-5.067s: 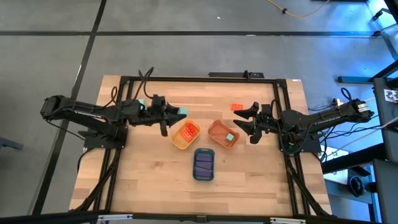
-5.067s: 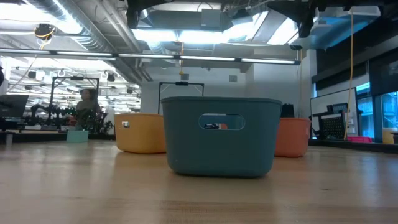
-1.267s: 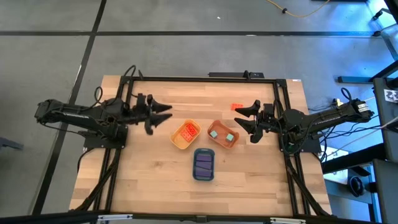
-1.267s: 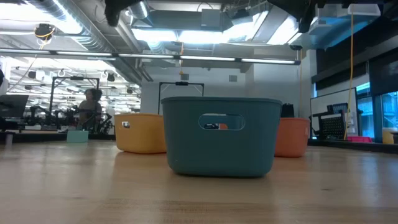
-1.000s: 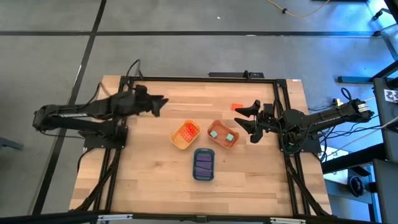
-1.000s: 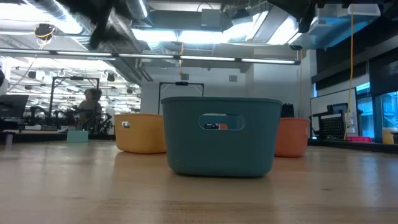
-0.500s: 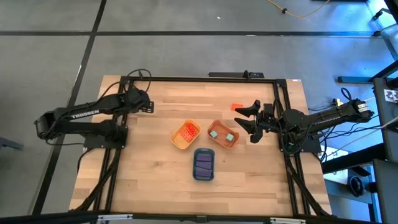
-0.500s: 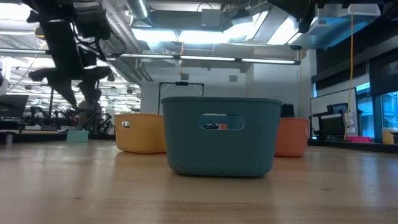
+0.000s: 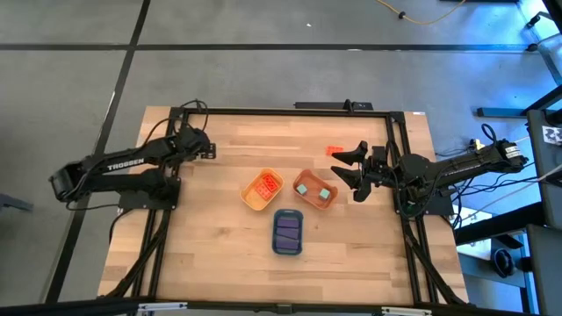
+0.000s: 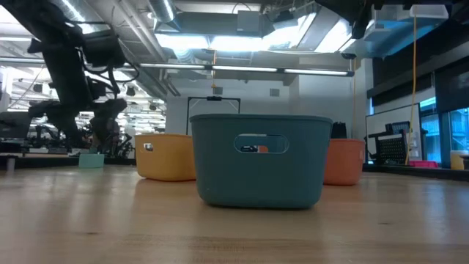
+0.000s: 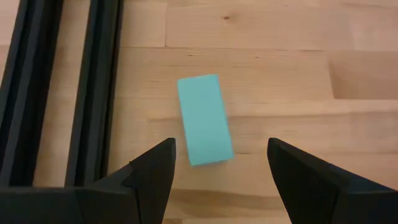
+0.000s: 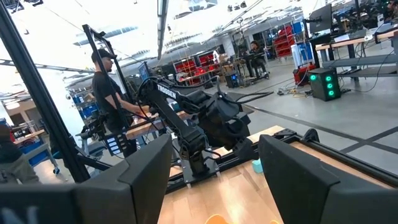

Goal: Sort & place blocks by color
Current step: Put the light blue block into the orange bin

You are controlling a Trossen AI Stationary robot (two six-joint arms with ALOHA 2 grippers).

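Observation:
My left gripper (image 9: 206, 150) hangs open near the table's far left corner, pointing down. In the left wrist view its fingers (image 11: 152, 174) stand on either side of a teal block (image 11: 205, 120) that lies flat on the wood, and they do not touch it. The same block (image 10: 91, 160) shows in the low view. A red-orange block (image 9: 335, 151) lies on the table just beyond my right gripper (image 9: 339, 167), which is open and waits near the orange tray. Red blocks lie in the yellow tray (image 9: 250, 197), teal ones in the orange tray (image 9: 306, 195), purple ones in the blue tray (image 9: 288, 248).
The three trays stand close together at the table's middle. A black frame rail (image 11: 93, 93) runs right beside the teal block along the table's left edge. Bare wood lies toward the near edge. People stand in the room beyond the table (image 12: 109, 93).
My left gripper has swung from beside the yellow tray toward the table's far left corner, tipped to point downward, and come down over the teal block, now open after letting another one go in the orange tray. The right arm has kept still.

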